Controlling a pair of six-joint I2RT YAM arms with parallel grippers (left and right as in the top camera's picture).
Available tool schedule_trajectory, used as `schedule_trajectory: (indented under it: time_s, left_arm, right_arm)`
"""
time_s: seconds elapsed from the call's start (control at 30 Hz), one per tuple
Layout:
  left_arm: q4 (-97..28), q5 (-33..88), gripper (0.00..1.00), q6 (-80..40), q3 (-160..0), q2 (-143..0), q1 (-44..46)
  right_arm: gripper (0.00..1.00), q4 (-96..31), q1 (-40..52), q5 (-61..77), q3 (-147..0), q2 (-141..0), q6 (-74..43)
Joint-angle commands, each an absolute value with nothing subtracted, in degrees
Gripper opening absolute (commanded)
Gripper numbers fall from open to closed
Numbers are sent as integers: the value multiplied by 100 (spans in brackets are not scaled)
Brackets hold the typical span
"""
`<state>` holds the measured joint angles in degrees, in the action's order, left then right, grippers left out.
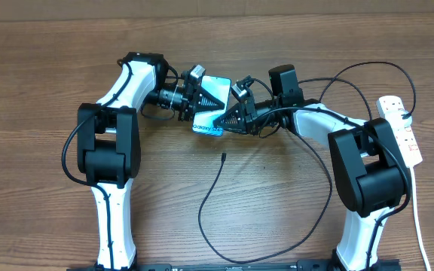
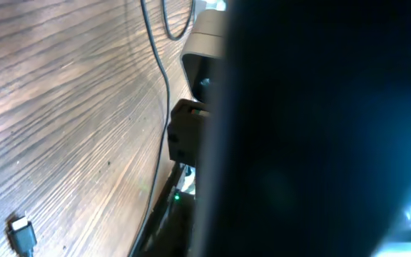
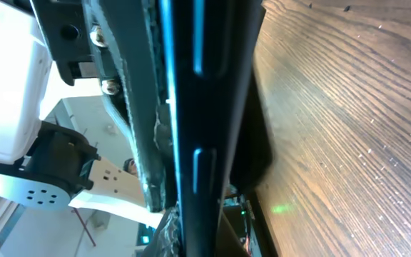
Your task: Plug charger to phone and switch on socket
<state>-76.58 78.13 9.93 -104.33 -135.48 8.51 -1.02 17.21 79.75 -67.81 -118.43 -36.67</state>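
Observation:
The phone (image 1: 212,94), its teal screen lit, is held tilted above the table between both grippers. My left gripper (image 1: 196,98) is shut on its left edge. My right gripper (image 1: 227,115) is shut on its lower right end. The phone fills the right of the left wrist view (image 2: 320,128). Its dark side edge with buttons runs down the right wrist view (image 3: 204,93). The charger cable (image 1: 206,199) loops on the table. Its connector tip (image 1: 224,156) lies free below the phone, also in the left wrist view (image 2: 21,234). The socket (image 1: 402,129) lies at the far right.
The charger cable (image 1: 375,64) arcs from the socket under the right arm and round the table front (image 1: 307,233). The strip's white cord (image 1: 420,226) runs toward the front right corner. Both arm bases (image 1: 111,150) flank the middle.

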Motion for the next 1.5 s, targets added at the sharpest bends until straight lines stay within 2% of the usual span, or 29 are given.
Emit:
schedule_trajectory:
  time_s: [0.0,0.07,0.17,0.27,0.3,0.47,1.3,1.47]
  left_arm:
    - [-7773,7907,10,1251,-10475,-13456,956]
    - [-7754,7905,10,1249,-10475,-13456,950]
    - [-7703,7907,15,1249,-10475,-13456,923]
    - [-7548,7909,28,1245,-10475,-13456,917]
    - [-7502,7909,30,1243,-10475,-13456,917]
    - [-7472,7905,25,1247,-10475,-13456,917]
    - [-7424,7889,21,1245,-10475,-13456,891]
    - [-7406,7887,4,1245,-10475,-13456,891]
  right_arm:
    - [4,-56,1675,7762,-6866,-11710,-3548]
    - [4,-56,1675,7889,-6866,-11710,-3518]
    - [4,-60,1675,8125,-6866,-11710,-3422]
    - [4,-73,1675,8263,-6866,-11710,-3415]
    - [4,-75,1675,8324,-6866,-11710,-3400]
    - [4,-73,1675,8488,-6866,-11710,-3402]
    - [4,-377,1870,8709,-6864,-11710,-3398]
    - [4,-373,1868,8707,-6864,-11710,-3398]
